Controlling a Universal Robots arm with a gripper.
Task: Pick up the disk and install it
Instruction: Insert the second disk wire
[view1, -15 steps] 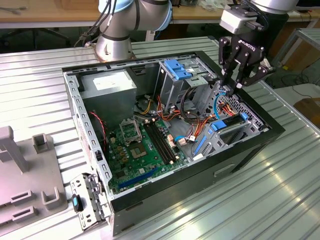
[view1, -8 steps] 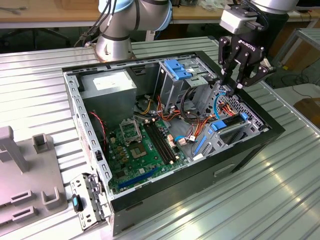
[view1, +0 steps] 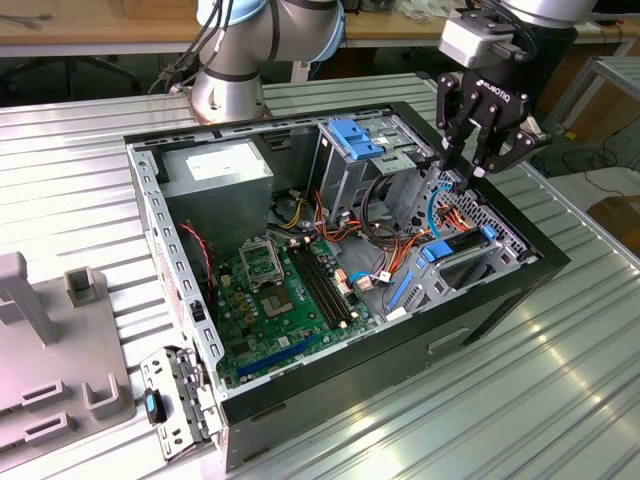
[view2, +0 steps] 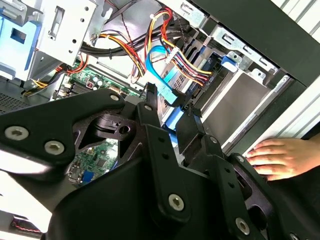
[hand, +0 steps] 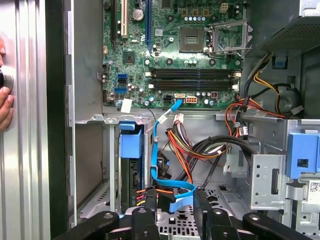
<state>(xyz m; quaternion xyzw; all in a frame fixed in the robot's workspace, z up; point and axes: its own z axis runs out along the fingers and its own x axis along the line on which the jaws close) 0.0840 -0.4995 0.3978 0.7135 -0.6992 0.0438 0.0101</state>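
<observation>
The fingers (hand: 144, 220) of the gripper (view1: 478, 168) stand apart with nothing between them. In both wrist views we see only cables and chassis through the gap. In the exterior view the gripper hangs just above the open computer case (view1: 540, 262), over the drive bay at the exterior view's right.

The disk (view1: 458, 246) sits down in that bay, below the fingers and not touched by them. In the first wrist view the disk (hand: 131, 172) stands on edge, a narrow dark face turned up toward the camera and its blue carrier rail (hand: 131, 145) capping the end nearer the motherboard (hand: 170, 45). Its long axis runs along the case wall, from the motherboard side toward the front of the case. In the exterior view that is a slant from lower left to upper right.

We judge it a stiff, fairly dense block that will not flex in a grip. Its smooth faces may slip, and it should not be knocked. The blue rail looks like thinner plastic and could bend. We would take hold across the two broad faces, near the middle. A blue data cable (hand: 159, 150) and a bundle of coloured wires (hand: 182, 150) lie just beside it and crowd one side.
</observation>
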